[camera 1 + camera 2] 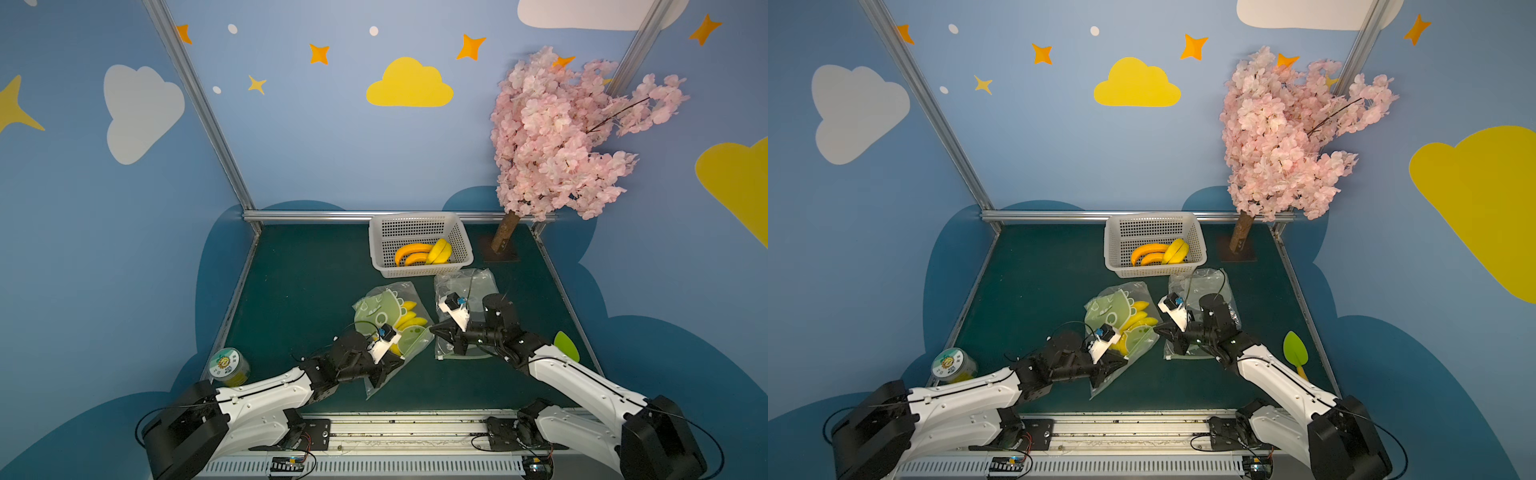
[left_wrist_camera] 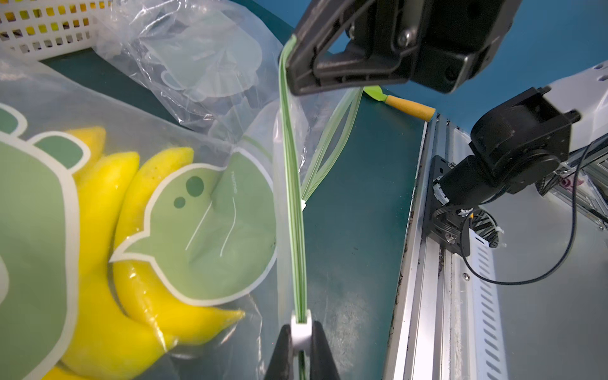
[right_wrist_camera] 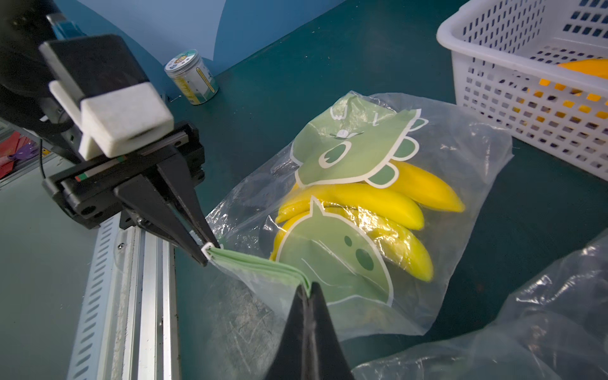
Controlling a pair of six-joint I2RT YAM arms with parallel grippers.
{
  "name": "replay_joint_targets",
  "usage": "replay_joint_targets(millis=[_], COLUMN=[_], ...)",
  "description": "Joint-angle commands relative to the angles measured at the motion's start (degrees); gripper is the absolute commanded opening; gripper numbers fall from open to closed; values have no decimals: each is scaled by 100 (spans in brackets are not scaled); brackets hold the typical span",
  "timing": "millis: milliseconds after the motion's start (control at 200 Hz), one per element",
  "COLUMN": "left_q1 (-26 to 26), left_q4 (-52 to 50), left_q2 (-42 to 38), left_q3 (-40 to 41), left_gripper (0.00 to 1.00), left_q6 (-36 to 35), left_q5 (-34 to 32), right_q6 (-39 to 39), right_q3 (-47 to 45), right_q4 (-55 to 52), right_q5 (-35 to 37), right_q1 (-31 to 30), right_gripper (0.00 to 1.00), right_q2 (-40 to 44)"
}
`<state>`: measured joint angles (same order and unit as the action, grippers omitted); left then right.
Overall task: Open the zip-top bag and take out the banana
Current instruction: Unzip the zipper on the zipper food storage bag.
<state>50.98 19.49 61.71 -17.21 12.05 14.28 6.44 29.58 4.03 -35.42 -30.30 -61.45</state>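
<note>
Table [image 1: 299,291], dark green. White basket [image 1: 409,228] at 12 o'clock, loose fruit [image 1: 424,253] in it. Zip-top bag [image 3: 467,158] lies just toward 6 o'clock of centre, with an empty bag [image 1: 465,286] at its 3 o'clock. Bananas [image 3: 378,200] are all inside, under the green print. Zip strip [image 2: 291,197] is stretched between the arms and looks sealed. Left fingers [image 2: 320,352] are clenched on the white slider [image 2: 301,330]. Right fingers [image 3: 324,335] are clenched on the strip's far end. Judged early: grips set, zip unopened, banana not out.
</note>
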Motion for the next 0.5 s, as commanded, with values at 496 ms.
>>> replay_joint_targets(millis=[496], left_q1=[48], left_q4=[-726], left_q2=[72], left_q3=[155], left_gripper=[8], left_q6=[204], left_q5=[37], right_q6=[-328], right_q3=[-400], right_q4=[988], right_q5=[526], right_q1=[911], right_gripper=[0], right_q2=[279])
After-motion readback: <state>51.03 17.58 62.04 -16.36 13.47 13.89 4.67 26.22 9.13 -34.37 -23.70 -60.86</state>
